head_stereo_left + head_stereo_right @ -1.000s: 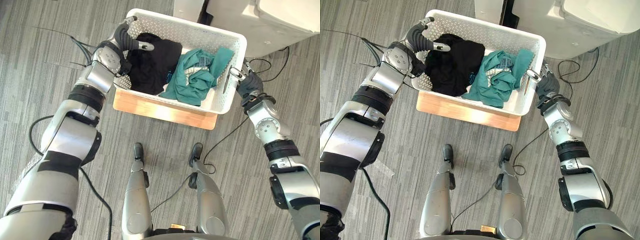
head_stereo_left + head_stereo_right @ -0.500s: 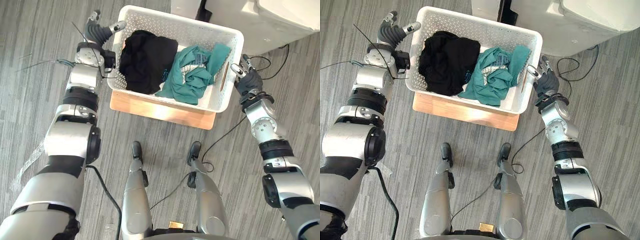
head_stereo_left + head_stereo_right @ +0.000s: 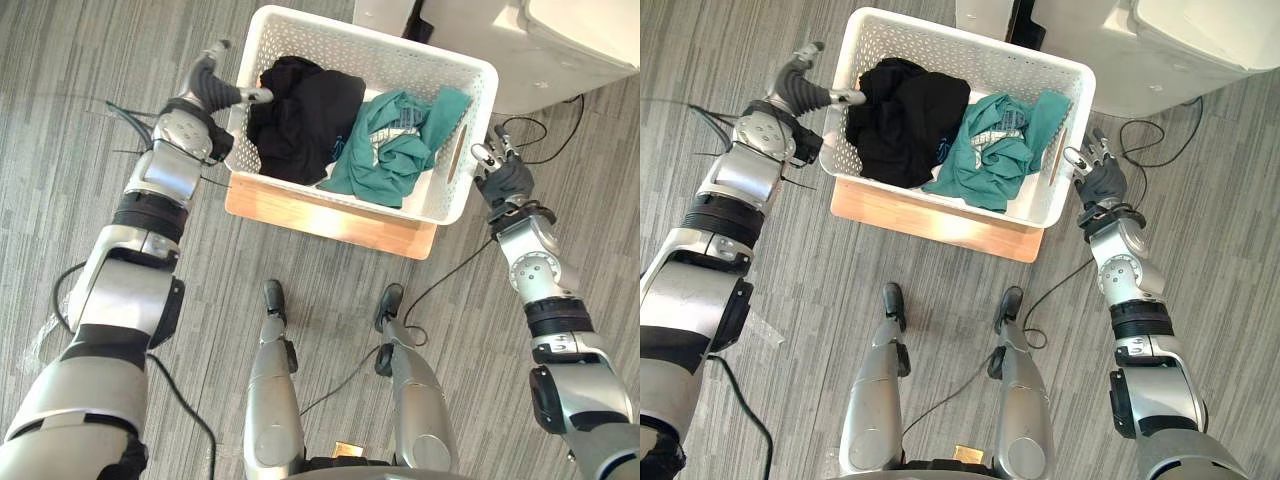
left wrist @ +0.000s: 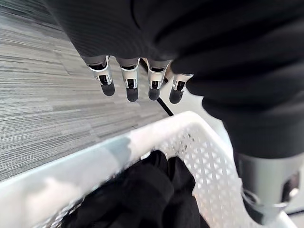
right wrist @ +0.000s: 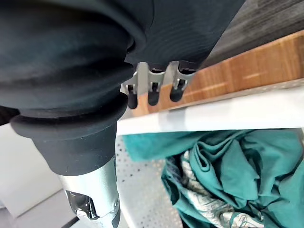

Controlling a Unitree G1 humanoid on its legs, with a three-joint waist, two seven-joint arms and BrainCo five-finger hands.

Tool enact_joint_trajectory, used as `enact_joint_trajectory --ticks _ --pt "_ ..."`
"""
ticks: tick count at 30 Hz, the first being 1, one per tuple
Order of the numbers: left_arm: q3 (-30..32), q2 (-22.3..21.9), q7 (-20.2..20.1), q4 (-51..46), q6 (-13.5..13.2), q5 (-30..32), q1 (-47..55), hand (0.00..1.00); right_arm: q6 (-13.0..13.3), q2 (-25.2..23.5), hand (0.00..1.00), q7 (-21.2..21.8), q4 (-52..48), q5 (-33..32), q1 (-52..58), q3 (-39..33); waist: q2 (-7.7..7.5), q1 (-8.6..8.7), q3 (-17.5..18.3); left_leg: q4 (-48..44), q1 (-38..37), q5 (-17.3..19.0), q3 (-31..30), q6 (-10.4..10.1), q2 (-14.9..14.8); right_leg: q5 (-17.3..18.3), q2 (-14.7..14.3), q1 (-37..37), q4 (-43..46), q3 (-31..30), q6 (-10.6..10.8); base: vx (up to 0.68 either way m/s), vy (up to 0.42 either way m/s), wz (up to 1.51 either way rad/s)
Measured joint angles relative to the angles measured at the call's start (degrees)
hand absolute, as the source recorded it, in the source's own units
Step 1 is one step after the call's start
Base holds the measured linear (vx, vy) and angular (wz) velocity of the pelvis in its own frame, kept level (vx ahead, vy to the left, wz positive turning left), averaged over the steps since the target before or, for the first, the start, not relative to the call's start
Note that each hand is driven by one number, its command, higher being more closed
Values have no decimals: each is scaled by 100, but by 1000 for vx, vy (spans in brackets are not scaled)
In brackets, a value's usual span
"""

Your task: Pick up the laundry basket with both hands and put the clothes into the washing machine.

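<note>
Open left hand (image 3: pixel 213 84) and open right hand (image 3: pixel 503 180) flank the laundry basket (image 3: pixel 340 50), upper centre; clasp both rims evenly.

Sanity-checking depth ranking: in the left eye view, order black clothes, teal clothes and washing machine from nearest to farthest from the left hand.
From the left hand at the basket left rim:
1. black clothes, basket's left half.
2. teal clothes, basket's right half.
3. washing machine, past the basket's far right corner.

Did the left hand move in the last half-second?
Yes: the left hand moved toward the white perforated plastic laundry basket, thumb now over its rim.
</note>
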State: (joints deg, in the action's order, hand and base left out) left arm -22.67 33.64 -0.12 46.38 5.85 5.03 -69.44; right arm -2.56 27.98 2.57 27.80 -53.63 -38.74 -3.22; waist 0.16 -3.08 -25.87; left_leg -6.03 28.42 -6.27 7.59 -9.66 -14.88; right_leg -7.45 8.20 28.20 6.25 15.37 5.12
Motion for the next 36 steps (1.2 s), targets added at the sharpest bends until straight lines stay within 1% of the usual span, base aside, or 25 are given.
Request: enact_joint_trajectory --ticks 1,3,4,6,8,12,14,16,18,19,21,22,24,26,27,29,30,32,34,36 --pt "-284 43 -127 -142 -26 -1 1 0 1 107 0 -1 0 -32 2 76 0 -35 0 0 4 0 -7 0 0 0 0 0 1 14 0 16 2 3" --pt "-570 133 -143 -234 -39 -1 1 0 -1 239 0 3 3 -32 5 257 0 -76 0 2 4 0 -7 0 -3 0 -1 0 0 22 0 0 0 0" --pt "-793 262 -207 -319 -62 0 7 0 -2 270 0 8 4 -32 5 379 0 -80 0 8 4 0 -10 0 -2 1 0 0 0 30 -1 0 0 0" --pt "-1048 399 -239 -382 -73 9 9 0 1 301 0 4 20 -33 12 443 0 -79 0 14 5 0 -10 0 7 1 0 0 0 34 -1 0 0 0" --pt "-1310 510 -233 -412 -115 13 22 0 6 447 0 9 96 -36 -2 653 0 -72 0 28 6 -5 -10 8 18 2 2 0 0 40 0 0 0 0" --pt "-1506 634 -228 -429 -198 13 15 0 9 479 0 19 359 -32 -107 925 -2 -47 1 93 3 -36 -5 25 23 2 2 1 -27 51 0 -1 -1 1" --pt "-1535 697 -223 -320 -281 15 5 0 -7 538 0 24 605 -23 -353 1075 -8 40 5 188 8 -96 -8 12 39 2 2 22 -43 75 0 -7 -5 7" --pt "-1521 639 -200 -115 -383 23 -44 0 -40 583 0 34 767 25 -513 1260 -13 61 7 199 22 -108 -5 20 37 1 -1 38 -48 74 1 0 0 0" --pt "-1471 563 -172 54 -421 29 -108 0 -40 560 0 25 877 35 -617 1355 -16 51 9 196 45 -113 1 20 33 -1 -7 66 -50 63 0 0 0 0" --pt "-1401 497 -128 143 -442 36 -152 0 -45 568 0 25 934 52 -665 1355 -16 53 10 189 75 -117 1 23 36 -7 -6 93 -50 56 -7 0 0 0" --pt "-1034 243 -21 392 -451 43 -213 0 -37 548 0 22 946 156 -726 1334 -16 56 10 189 130 -135 17 31 39 -26 -7 160 -54 38 -27 -14 -2 -4" --pt "-947 199 62 437 -451 42 -214 0 -37 535 0 22 947 178 -735 1324 -16 62 10 189 135 -136 22 31 39 -31 -8 170 -57 32 -34 -9 -6 -7" --pt "-588 1 229 555 -446 39 -212 0 -35 455 0 21 950 240 -765 1282 -16 73 10 189 158 -141 41 29 36 -41 -13 209 -63 11 -43 -8 -8 -5" --pt "-81 -288 510 705 -409 -10 -214 0 -30 259 0 18 958 262 -781 1083 -16 99 10 194 215 -160 38 23 19 -70 -24 256 -94 13 -60 0 0 0" --pt "65 -367 559 742 -380 -40 -213 0 -28 204 0 17 959 268 -785 1008 -16 101 10 194 229 -163 39 22 15 -77 -26 265 -108 13 -62 -3 -9 -4" --pt "592 -583 787 784 -351 -262 -211 0 -5 65 0 13 959 317 -825 750 -16 111 10 208 295 -197 38 11 -2 -99 -36 333 -136 13 -78 -6 -6 -3" --pt "724 -628 809 781 -353 -345 -211 0 -2 36 0 3 960 359 -826 704 -16 110 9 216 299 -211 39 -9 -6 -100 -40 339 -136 14 -78 0 0 0" --pt "1164 -743 912 753 -330 -757 -212 0 -1 -87 0 -14 959 480 -829 543 -16 120 9 216 299 -217 44 -7 -17 -99 -50 339 -136 13 -79 0 0 0" --pt "1461 -765 945 717 -323 -1003 -212 0 -2 -127 0 -33 960 499 -819 426 -16 130 9 217 299 -218 48 -7 -16 -100 -50 341 -136 11 -79 0 0 0" --pt "1716 -765 1061 691 -319 -1161 -211 0 -1 -170 0 -112 960 575 -801 294 -16 120 9 217 299 -219 48 -6 -16 -99 -50 342 -135 11 -79 0 0 0"
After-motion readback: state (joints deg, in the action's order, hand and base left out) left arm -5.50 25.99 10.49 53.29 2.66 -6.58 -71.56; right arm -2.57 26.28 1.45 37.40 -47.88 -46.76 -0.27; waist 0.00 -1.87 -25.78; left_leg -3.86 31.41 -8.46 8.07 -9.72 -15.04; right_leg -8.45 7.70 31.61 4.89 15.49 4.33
